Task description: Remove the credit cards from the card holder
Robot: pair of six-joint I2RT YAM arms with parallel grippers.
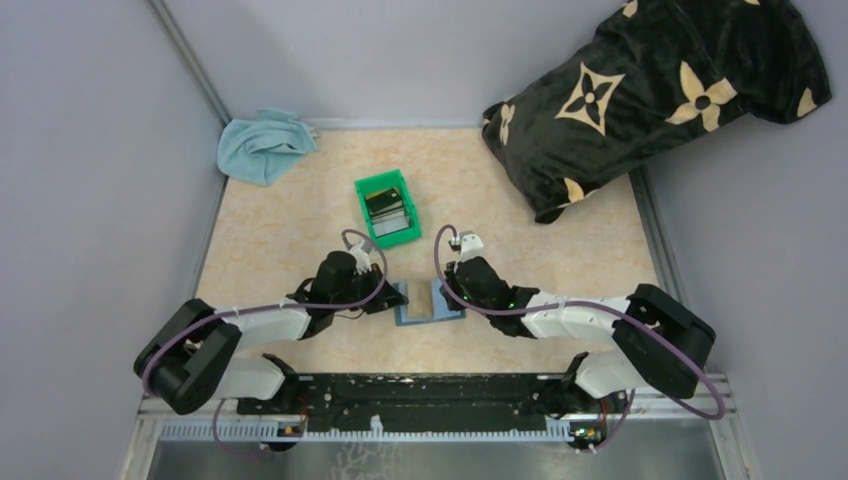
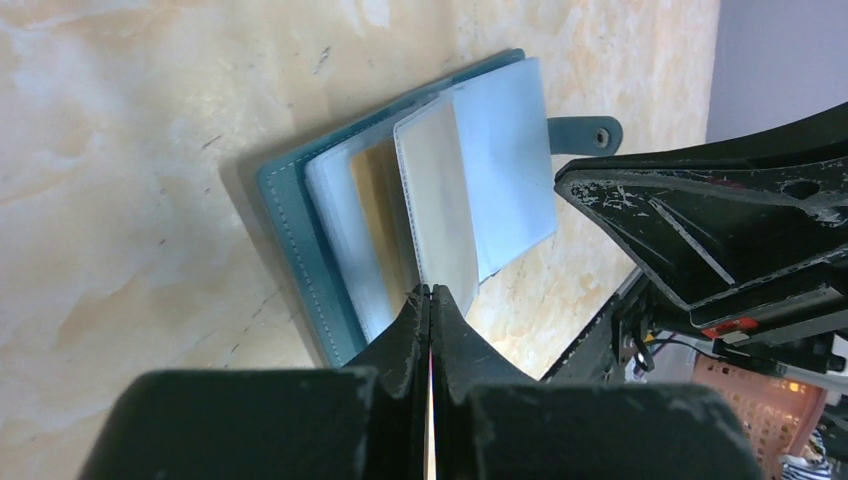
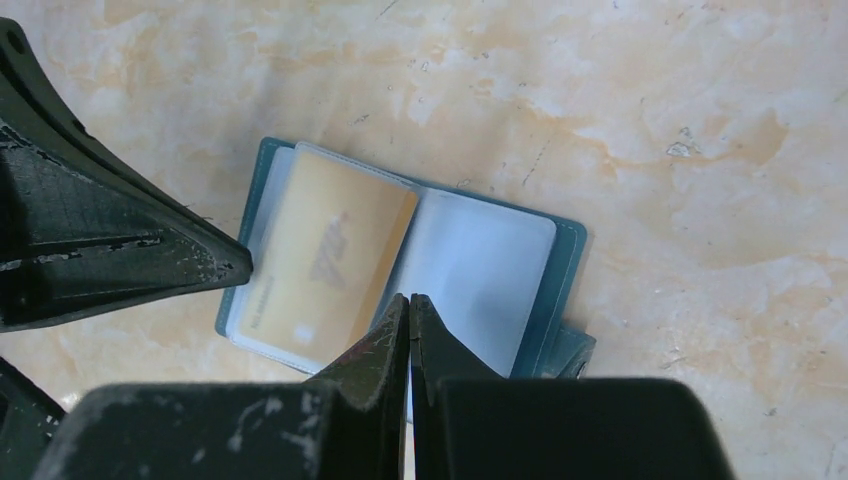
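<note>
The teal-blue card holder [image 1: 428, 319] lies open on the table between my two grippers. Its lighter blue sleeves show in the left wrist view [image 2: 290, 230] and the right wrist view [image 3: 565, 270]. A tan/gold credit card [image 3: 320, 260] sits in the left sleeve, which is tilted up [image 2: 440, 200]. My left gripper [image 2: 430, 292] is shut with its tips on that sleeve's near edge [image 1: 395, 297]. My right gripper [image 3: 410, 297] is shut with its tips over the near edge by the fold [image 1: 452, 290]. I cannot tell whether it pinches anything.
A green bin [image 1: 372, 188] with dark and silver cards in it stands just behind the card holder. A light blue cloth [image 1: 262, 145] lies at the back left. A black patterned pillow [image 1: 650, 90] lies at the back right. The snap tab [image 2: 585, 133] sticks out from the card holder's edge.
</note>
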